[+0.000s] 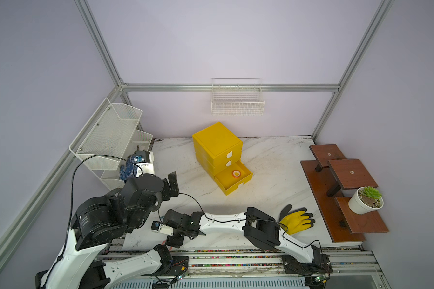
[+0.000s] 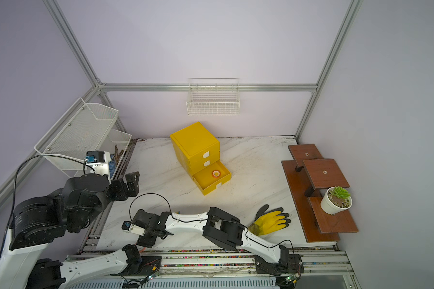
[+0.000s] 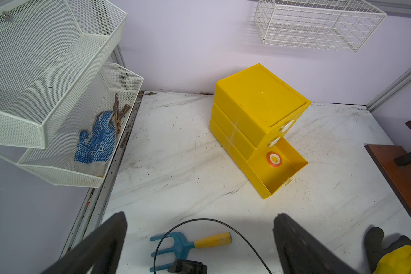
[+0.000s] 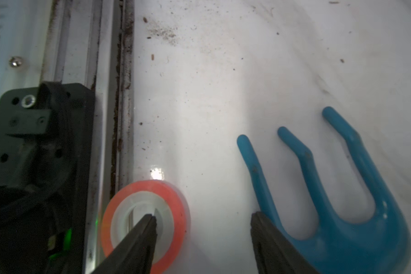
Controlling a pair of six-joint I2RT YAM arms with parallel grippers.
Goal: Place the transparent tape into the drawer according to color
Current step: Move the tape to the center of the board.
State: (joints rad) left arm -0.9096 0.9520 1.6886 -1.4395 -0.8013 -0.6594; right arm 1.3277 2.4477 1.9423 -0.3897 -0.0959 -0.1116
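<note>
- pink-red tape roll (image 4: pixel 152 186): lies flat at the edge of the white marbled surface (image 4: pixel 211 95), just beside the metal rail (image 4: pixel 93 71) and near the tines of a blue garden fork (image 4: pixel 342 225).
- right claw (image 4: pixel 202 214): jaws apart. One fingertip sits in the roll's white core hole, the other outside the ring, by the fork. Nothing is clamped yet.
- left claw (image 3: pixel 201 214): spread wide, empty, above the surface and facing the cabinet.
- yellow drawer cabinet (image 1: pixel 217 142): upper two drawers shut. The bottom drawer (image 1: pixel 236 189) is pulled out and holds a second pink-red roll (image 1: pixel 236 173).
- step in hand (judged): grasping the roll on the surface.
- next move (judged): pinch the roll's wall, lift it clear of the fork and rail, and carry it to the open bottom drawer, where the matching colour lies.
</note>
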